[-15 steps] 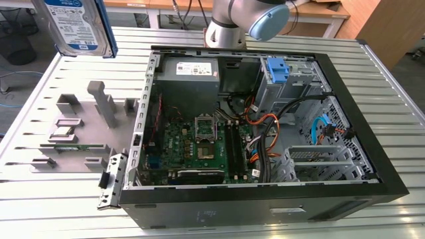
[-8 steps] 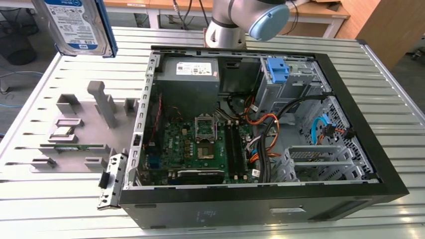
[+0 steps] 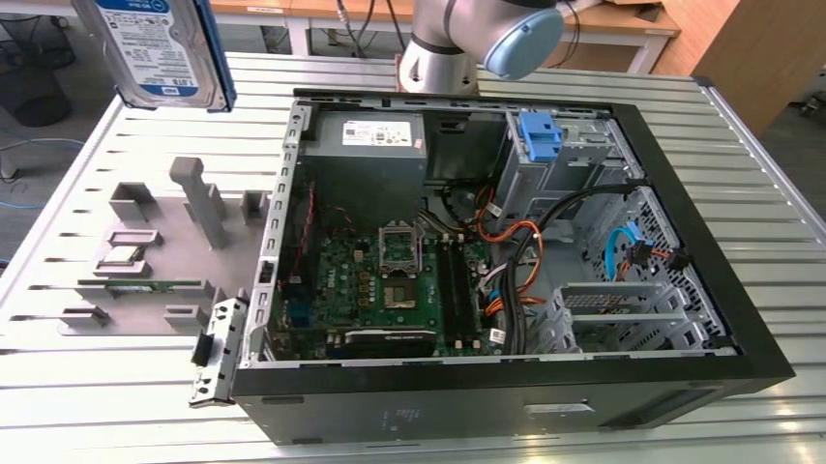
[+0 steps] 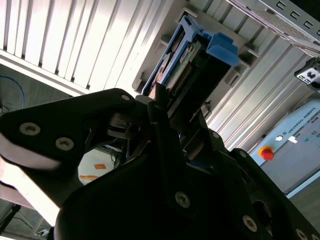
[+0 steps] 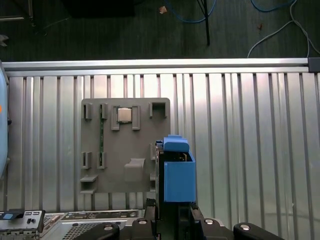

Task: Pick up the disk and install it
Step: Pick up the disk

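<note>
A: Blue bracket, grey drive: what does the gripper (image 4: 172,107) carry?
B: I have it clamped on the disk (image 3: 162,48), held aloft over the edge of the grey fixture (image 5: 125,145), to the exterior view's left of the open case (image 3: 490,416).
A: Orientation?
B: Its long axis runs straight out from the jaws, and the label faces the exterior camera.

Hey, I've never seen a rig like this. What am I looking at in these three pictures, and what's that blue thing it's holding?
One robot arm works at a slatted metal table. The exterior view comes from a camera off the arm; both wrist views come from cameras riding on it. On the table sit an open desktop computer and a grey parts holder carrying a green circuit strip. The gripper is shut on the disk, a hard drive in a blue bracket, held up above the table.
</note>
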You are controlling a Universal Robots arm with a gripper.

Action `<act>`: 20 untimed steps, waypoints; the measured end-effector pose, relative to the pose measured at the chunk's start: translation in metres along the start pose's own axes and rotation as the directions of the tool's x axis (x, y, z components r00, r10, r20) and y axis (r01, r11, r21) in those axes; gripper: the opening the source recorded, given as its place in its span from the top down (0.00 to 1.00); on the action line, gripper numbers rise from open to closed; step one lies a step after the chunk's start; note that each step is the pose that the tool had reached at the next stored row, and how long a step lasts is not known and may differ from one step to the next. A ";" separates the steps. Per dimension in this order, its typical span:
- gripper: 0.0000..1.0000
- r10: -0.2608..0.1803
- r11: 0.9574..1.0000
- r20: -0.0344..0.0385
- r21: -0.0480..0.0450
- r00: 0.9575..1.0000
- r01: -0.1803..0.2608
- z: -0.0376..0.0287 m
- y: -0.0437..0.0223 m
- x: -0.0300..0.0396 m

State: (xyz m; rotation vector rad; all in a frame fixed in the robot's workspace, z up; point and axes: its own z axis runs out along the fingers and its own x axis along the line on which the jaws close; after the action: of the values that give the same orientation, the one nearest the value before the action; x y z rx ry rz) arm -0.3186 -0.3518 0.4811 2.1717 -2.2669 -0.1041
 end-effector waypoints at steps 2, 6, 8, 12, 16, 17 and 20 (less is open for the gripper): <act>0.65 0.000 1.000 0.000 0.000 1.000 0.000 -0.0002 -0.0039 -0.0002; 0.65 0.000 1.000 0.000 0.000 1.000 0.000 -0.0005 -0.0119 -0.0005; 0.65 0.000 1.000 0.000 0.000 1.000 0.000 -0.0006 -0.0161 -0.0007; 0.65 0.000 1.000 0.000 0.000 1.000 0.000 -0.0011 -0.0236 -0.0010; 0.65 0.000 1.000 0.000 0.000 1.000 0.000 -0.0013 -0.0311 -0.0014; 0.65 0.000 1.000 0.000 0.000 1.000 0.000 -0.0014 -0.0329 -0.0014; 0.65 0.000 1.000 0.000 0.000 1.000 0.000 -0.0016 -0.0378 -0.0016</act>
State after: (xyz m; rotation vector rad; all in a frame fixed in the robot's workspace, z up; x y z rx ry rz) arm -0.2807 -0.3518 0.4810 2.1719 -2.2670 -0.1041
